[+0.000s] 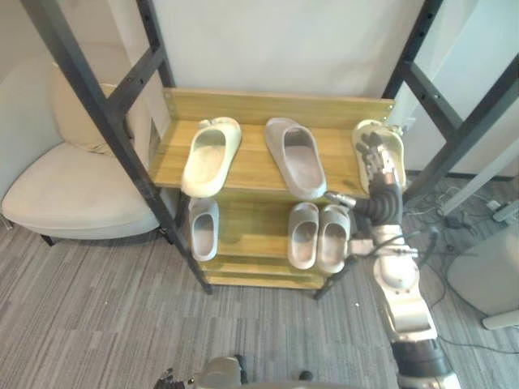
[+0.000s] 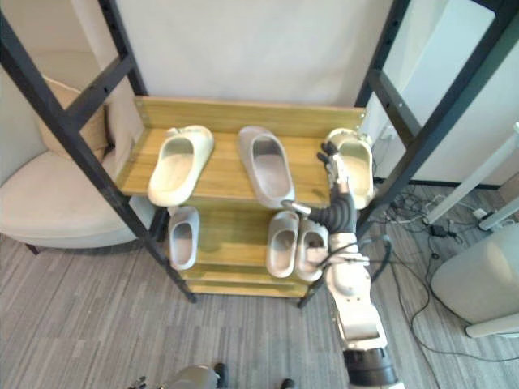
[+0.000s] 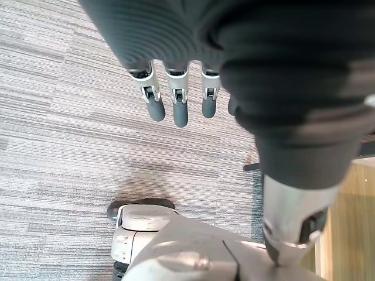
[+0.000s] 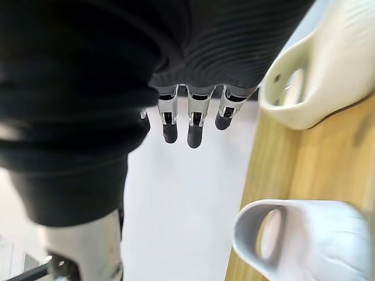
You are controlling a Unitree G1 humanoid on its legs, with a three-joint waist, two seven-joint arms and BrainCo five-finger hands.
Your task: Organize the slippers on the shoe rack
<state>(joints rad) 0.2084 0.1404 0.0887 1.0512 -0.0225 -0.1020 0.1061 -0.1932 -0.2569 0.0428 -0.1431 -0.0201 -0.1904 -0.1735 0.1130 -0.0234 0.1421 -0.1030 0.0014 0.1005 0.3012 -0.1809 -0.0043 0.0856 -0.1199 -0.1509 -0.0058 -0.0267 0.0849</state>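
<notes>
On the wooden shoe rack's [image 1: 251, 105] top shelf lie a cream slipper [image 1: 211, 156] at the left, a grey slipper [image 1: 296, 156] in the middle and a second cream slipper [image 1: 388, 139] at the right end. My right hand [image 1: 379, 168] is raised in front of that right cream slipper, open, with fingers [image 4: 193, 123] straight toward the back wall and nothing in them. In the right wrist view the cream slipper [image 4: 328, 64] and grey slipper [image 4: 299, 240] lie beside the hand. My left hand [image 3: 176, 99] hangs open over the carpet.
The lower shelf holds one small grey slipper [image 1: 203, 228] at the left and a small grey pair [image 1: 318, 235] at the right. Black metal posts [image 1: 97, 105] flank the rack. A cream armchair [image 1: 73, 186] stands left; cables [image 1: 462, 203] and a white rounded object [image 1: 486, 275] lie right.
</notes>
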